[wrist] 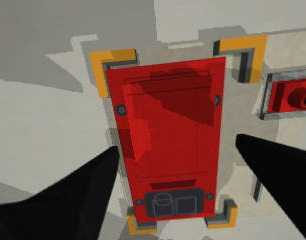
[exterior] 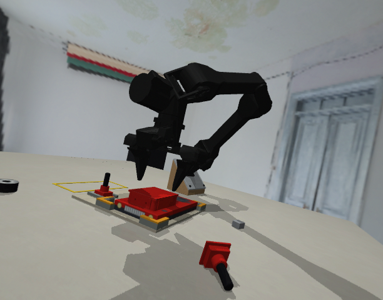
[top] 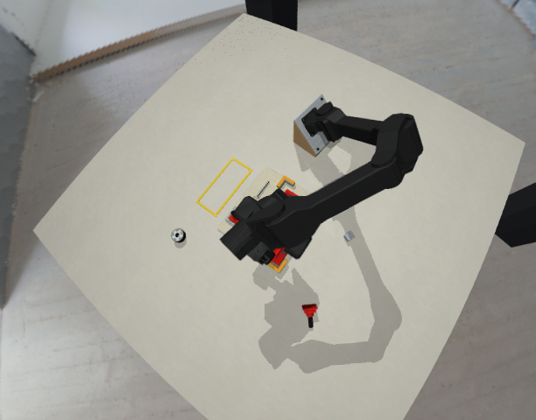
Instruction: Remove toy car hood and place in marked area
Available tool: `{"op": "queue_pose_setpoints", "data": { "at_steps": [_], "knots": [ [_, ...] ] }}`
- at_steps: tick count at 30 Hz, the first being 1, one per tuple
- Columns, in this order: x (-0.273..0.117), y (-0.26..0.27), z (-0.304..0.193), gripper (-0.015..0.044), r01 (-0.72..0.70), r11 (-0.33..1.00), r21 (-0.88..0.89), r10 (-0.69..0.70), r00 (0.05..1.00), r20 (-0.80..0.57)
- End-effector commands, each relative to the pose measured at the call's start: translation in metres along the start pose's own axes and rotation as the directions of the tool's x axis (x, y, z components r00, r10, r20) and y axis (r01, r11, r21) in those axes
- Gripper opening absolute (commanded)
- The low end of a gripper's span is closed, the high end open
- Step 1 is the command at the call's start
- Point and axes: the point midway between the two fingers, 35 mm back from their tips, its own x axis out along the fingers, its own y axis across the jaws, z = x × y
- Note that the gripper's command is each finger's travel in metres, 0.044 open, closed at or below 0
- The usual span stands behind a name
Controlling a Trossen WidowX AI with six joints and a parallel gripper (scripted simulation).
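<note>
Gripper (exterior: 156, 185) (wrist: 176, 145) was above the toy car (exterior: 182, 207) (wrist: 169, 200), jaws spread wide, nothing between them. Red hood (exterior: 153, 197) (wrist: 175, 135) sat on the car, between the two fingers in wrist view but lower. Car lay between orange-topped corner brackets (exterior: 154, 220) (wrist: 258, 55) on a pale board (exterior: 88, 201) (top: 266, 172). Yellow outlined area (top: 206, 208) (exterior: 64, 188) was at the board's far left in exterior view, hood not in it. Red piece with black handle (top: 310, 311) (exterior: 216, 255) lay tilted, near right; black wheel (top: 178, 235) (exterior: 5, 186) flat, far left.
</note>
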Motion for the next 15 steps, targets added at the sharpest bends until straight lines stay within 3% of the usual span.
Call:
{"op": "queue_pose_setpoints", "data": {
  "at_steps": [1, 15],
  "knots": [
    [0.0045, 0.0011, -0.0008, 0.044, -0.006, 1.0, 0.003, 0.006, 1.0, -0.001],
    [0.0133, 0.0013, -0.0011, 0.044, -0.007, 1.0, 0.003, 0.007, 1.0, -0.001]
  ]
}}
